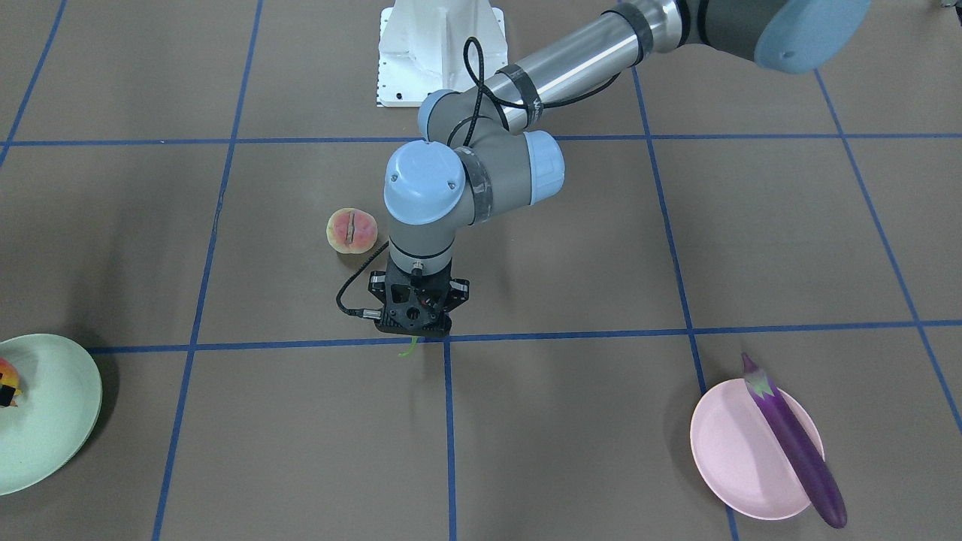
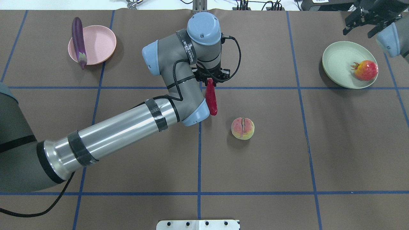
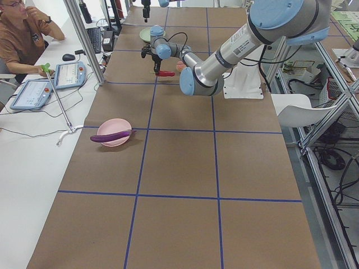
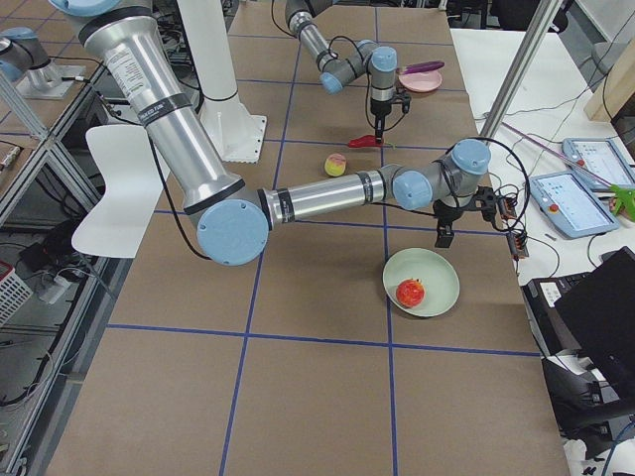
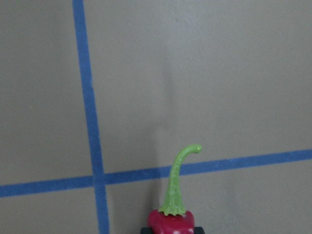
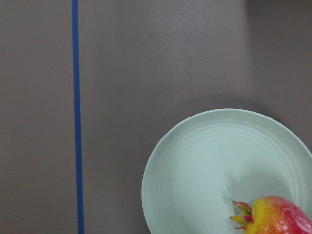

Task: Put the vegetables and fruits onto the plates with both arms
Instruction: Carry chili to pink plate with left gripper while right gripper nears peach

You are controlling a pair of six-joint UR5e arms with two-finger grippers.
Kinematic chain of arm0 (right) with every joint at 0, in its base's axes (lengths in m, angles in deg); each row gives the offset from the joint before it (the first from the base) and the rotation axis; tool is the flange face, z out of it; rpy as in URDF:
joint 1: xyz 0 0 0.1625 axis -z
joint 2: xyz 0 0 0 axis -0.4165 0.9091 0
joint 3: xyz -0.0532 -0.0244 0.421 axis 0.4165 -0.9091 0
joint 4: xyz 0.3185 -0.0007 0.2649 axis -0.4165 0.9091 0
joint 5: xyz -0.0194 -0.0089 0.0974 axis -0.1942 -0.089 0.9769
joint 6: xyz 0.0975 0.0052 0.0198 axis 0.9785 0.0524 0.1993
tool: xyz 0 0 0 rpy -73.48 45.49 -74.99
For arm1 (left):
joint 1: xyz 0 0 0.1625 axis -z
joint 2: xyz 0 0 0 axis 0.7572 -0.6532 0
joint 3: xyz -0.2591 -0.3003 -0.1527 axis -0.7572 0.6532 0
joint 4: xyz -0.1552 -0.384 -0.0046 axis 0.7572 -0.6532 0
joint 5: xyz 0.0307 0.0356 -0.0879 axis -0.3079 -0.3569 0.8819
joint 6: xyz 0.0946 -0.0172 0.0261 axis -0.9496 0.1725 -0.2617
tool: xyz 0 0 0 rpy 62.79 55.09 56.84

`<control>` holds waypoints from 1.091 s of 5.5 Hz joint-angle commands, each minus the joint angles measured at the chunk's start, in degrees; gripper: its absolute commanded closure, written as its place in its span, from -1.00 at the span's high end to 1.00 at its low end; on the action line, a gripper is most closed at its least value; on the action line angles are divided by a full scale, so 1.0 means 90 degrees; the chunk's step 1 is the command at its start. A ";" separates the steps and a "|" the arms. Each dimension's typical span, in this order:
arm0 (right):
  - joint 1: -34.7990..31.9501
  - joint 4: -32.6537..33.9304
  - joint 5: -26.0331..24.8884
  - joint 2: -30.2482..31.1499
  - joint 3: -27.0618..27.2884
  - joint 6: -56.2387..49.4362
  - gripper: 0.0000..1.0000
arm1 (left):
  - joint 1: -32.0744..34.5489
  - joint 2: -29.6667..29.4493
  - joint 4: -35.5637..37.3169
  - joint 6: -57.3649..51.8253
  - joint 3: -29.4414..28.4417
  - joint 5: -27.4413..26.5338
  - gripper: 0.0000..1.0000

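Chili pepper (image 2: 211, 99) is clamped at its stem end between the fingers of the left gripper (image 2: 209, 81). The green stem (image 5: 178, 185) juts past the fingers toward the far edge of the desk (image 2: 287, 153). The red body runs the opposite way, toward the robot's base. The long axis is roughly level. The side views suggest the pepper is raised off the desk, but the gap is too small to confirm.

Peach (image 2: 243, 128) sits on the desk near the pepper's tip, on the right arm's side, not touching it.

Pink plate (image 2: 96, 41) lies well apart from the fingers, toward the left arm's side and farther from the base. Eggplant (image 2: 78, 36) lies along the plate's outer edge, overhanging the rim at both ends. The bare part of the plate faces the fingers. The eggplant's axis is roughly parallel to the pepper's, so the carry likely needs little rotation.

Right gripper (image 4: 442, 236) hangs just beside the mint plate (image 2: 338, 64), which holds the pomegranate (image 2: 366, 70) near its rim. Whether its fingers are apart or together cannot be told. It is well apart from the peach.
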 commanded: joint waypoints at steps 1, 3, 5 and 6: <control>0.0675 -0.0019 -0.0039 0.0016 0.0783 0.1313 0.99 | 0.0786 0.0117 0.0724 -0.0876 0.0280 0.0609 -1.00; 0.1941 0.0020 -0.0834 -0.0033 0.1673 0.3023 1.00 | 0.2072 0.0798 0.0934 -0.1084 0.0594 0.1710 -1.00; 0.2891 0.0107 -0.1442 -0.0402 0.1707 0.3760 1.00 | 0.2584 0.1385 0.0876 -0.1813 0.0624 0.1735 -1.00; 0.3196 0.0456 -0.1735 -0.0685 0.1687 0.3811 1.00 | 0.2625 0.1543 0.0895 -0.2001 0.0711 0.1725 -1.00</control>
